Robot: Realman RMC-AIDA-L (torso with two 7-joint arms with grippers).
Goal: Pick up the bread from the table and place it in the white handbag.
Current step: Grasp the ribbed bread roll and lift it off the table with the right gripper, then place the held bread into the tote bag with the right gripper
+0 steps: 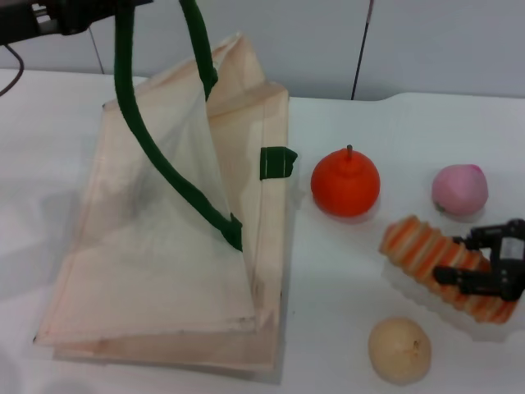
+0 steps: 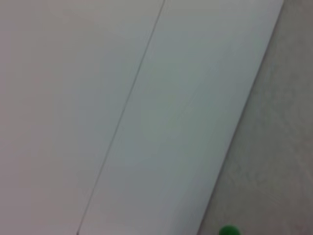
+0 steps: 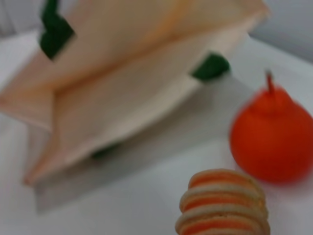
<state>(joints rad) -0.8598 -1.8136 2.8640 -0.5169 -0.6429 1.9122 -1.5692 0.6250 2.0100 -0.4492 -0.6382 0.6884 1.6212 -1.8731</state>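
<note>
The bread (image 1: 422,246), a ridged loaf with orange and cream stripes, is held just above the white table at the right. Its near end shows in the right wrist view (image 3: 222,205). My right gripper (image 1: 472,258) is closed on the loaf's right half, with one dark finger on each side of it. The white handbag (image 1: 164,246) lies at the left, and its mouth is pulled up by a dark green handle (image 1: 131,107). My left gripper (image 1: 74,16) at the top left is shut on that handle. The bag also shows in the right wrist view (image 3: 127,83).
An orange fruit (image 1: 345,182) stands between the bag and the bread and also shows in the right wrist view (image 3: 271,134). A pink ball (image 1: 459,190) lies behind the bread, and a small tan ball (image 1: 399,350) lies in front of it. The left wrist view shows a wall and a bit of the green handle.
</note>
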